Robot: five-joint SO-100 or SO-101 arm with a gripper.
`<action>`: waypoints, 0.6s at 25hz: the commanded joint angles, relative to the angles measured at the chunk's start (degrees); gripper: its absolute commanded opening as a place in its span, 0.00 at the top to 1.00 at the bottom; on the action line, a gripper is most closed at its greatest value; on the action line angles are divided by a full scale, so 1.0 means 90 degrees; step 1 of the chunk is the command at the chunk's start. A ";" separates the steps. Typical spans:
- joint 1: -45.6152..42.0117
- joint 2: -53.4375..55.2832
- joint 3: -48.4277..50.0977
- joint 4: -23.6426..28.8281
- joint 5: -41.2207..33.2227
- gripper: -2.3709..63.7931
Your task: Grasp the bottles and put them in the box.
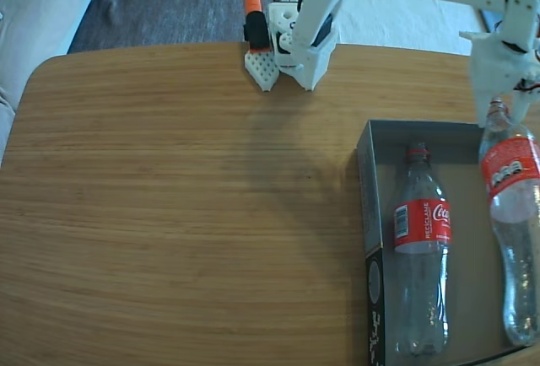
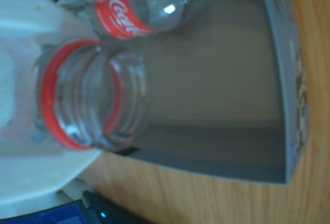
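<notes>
A white gripper (image 1: 498,113) clasps the open neck of the second bottle (image 1: 515,214) at the right edge of the fixed view, the bottle hanging over the right side of the box (image 1: 364,206) with its base toward the near end. The first bottle (image 1: 420,248) already lies lengthwise on the grey floor of the box, label up, neck toward the far wall.

In the wrist view the held bottle's threaded mouth and red neck ring (image 2: 77,100) fill the left of the picture, pressed against the white finger (image 2: 31,43) (the second finger is hard to make out, but the bottle plainly hangs from the grip). Beyond it the box floor (image 2: 216,90) lies bare, and the first bottle (image 2: 139,7) rests along the far side.

The step in hand looks to be the placing of the last bottle; one is home, one is in transit. Whether its base already touches the box or its right wall cannot be told from here. The next move likely calls for lowering the neck into the free lane beside the first bottle, keeping it clear of the right and far walls, then letting go. The table (image 1: 169,214) is otherwise bare wood.
</notes>
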 commanded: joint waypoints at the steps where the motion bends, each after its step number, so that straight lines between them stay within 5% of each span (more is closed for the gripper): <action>1: -0.0127 -0.0127 -0.0596 0.0410 -0.0029 0.97; 15: -0.0195 -0.1143 -0.0771 0.0381 -0.0049 0.97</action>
